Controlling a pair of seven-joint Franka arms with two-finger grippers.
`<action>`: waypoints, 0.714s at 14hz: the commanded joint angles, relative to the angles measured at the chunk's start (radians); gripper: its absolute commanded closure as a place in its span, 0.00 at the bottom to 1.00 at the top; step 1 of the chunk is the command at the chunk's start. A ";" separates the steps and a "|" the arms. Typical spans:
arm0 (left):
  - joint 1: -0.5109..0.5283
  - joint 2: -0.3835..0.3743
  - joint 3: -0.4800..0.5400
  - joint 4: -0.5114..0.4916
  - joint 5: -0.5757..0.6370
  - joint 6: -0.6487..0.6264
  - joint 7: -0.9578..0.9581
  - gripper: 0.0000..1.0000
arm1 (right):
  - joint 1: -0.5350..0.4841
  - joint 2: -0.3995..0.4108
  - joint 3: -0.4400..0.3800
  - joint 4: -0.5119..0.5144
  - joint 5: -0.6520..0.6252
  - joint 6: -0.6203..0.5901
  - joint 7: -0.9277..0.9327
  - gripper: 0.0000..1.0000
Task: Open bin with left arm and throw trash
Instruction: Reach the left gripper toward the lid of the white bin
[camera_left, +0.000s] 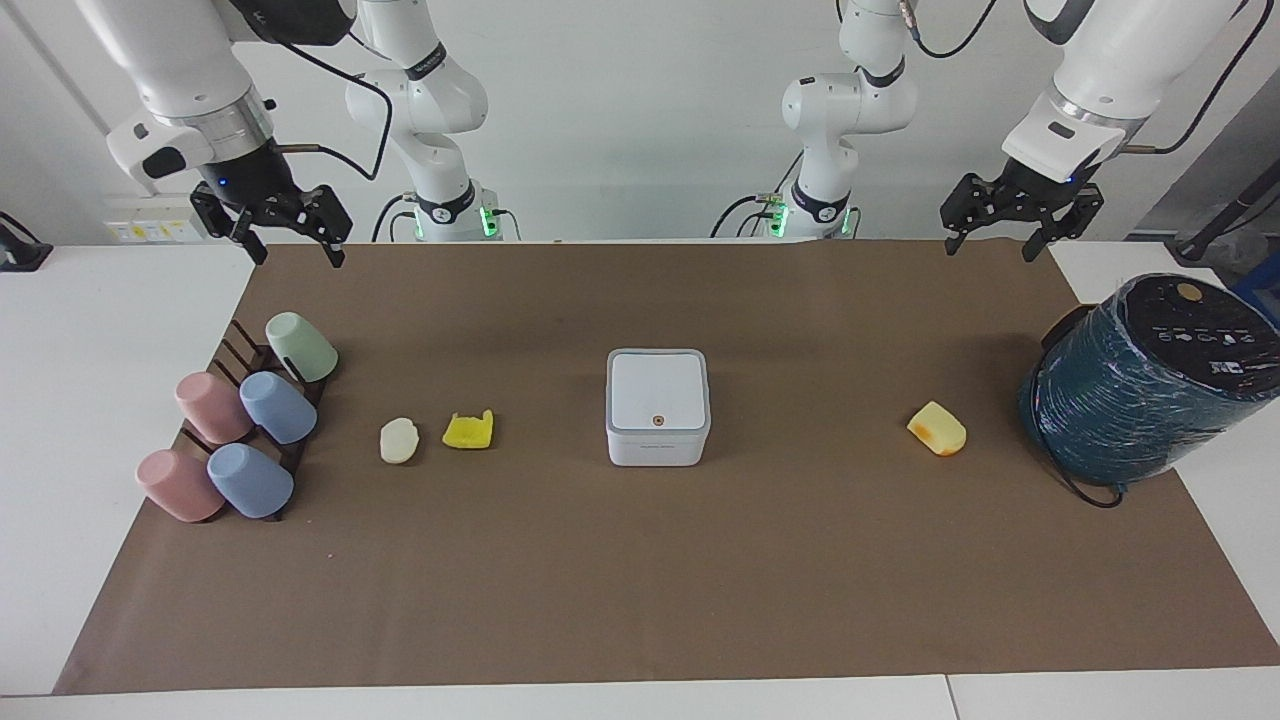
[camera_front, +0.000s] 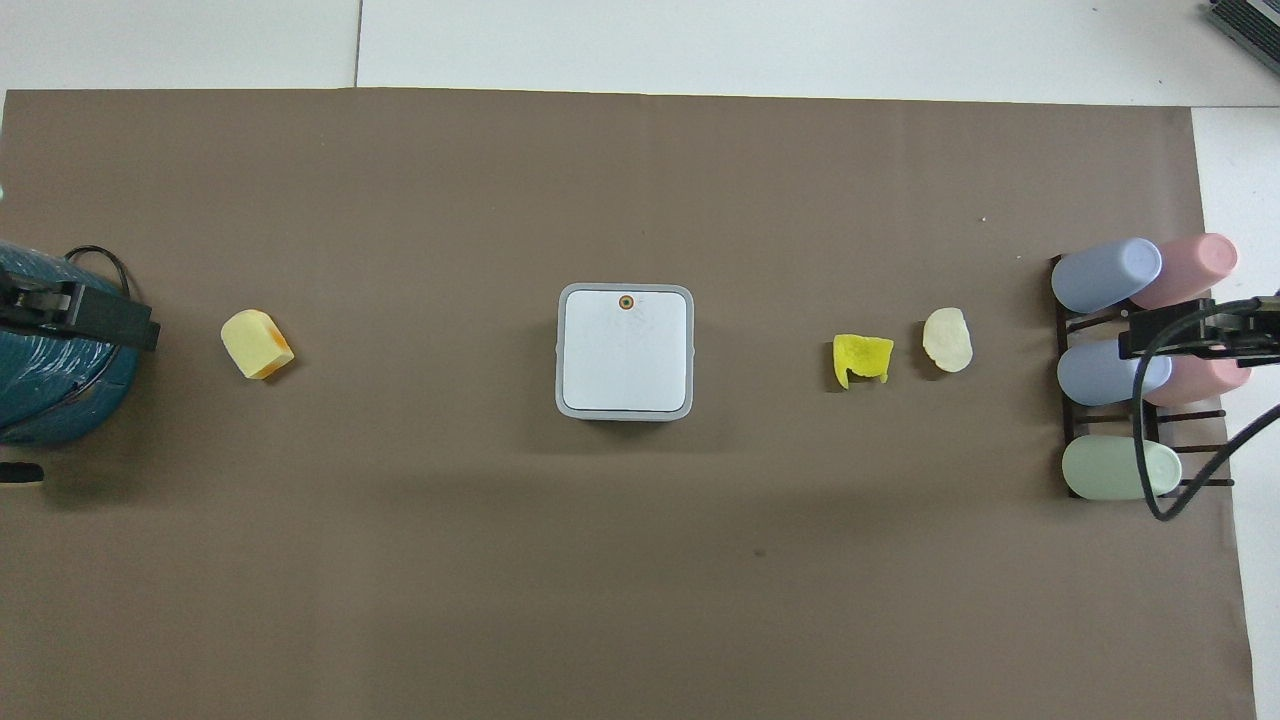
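The white bin (camera_left: 657, 405) stands shut at the middle of the brown mat, its orange button (camera_front: 626, 301) on the lid's edge farther from the robots. A cream lump (camera_left: 398, 440) and a bright yellow piece (camera_left: 468, 430) lie toward the right arm's end. A pale yellow wedge (camera_left: 937, 428) lies toward the left arm's end. My left gripper (camera_left: 990, 245) is open and empty, raised beside the teal cylinder. My right gripper (camera_left: 298, 250) is open and empty, raised over the cup rack's end of the mat.
A big teal wrapped cylinder (camera_left: 1150, 380) with a black cable stands at the left arm's end. A dark rack (camera_front: 1130, 380) with several pastel cups (camera_left: 278, 408) sits at the right arm's end. The brown mat (camera_left: 640, 600) covers the table's middle.
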 joint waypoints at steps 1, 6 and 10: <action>0.009 -0.026 -0.003 -0.036 -0.013 0.030 0.017 0.00 | -0.002 -0.025 0.005 -0.033 -0.005 0.025 -0.013 0.00; -0.006 -0.020 -0.006 -0.036 -0.012 0.123 0.018 0.00 | -0.002 -0.025 0.005 -0.035 -0.005 0.030 -0.013 0.00; -0.024 -0.017 -0.016 -0.041 -0.012 0.147 0.020 0.00 | -0.002 -0.025 0.005 -0.036 -0.005 0.032 -0.012 0.00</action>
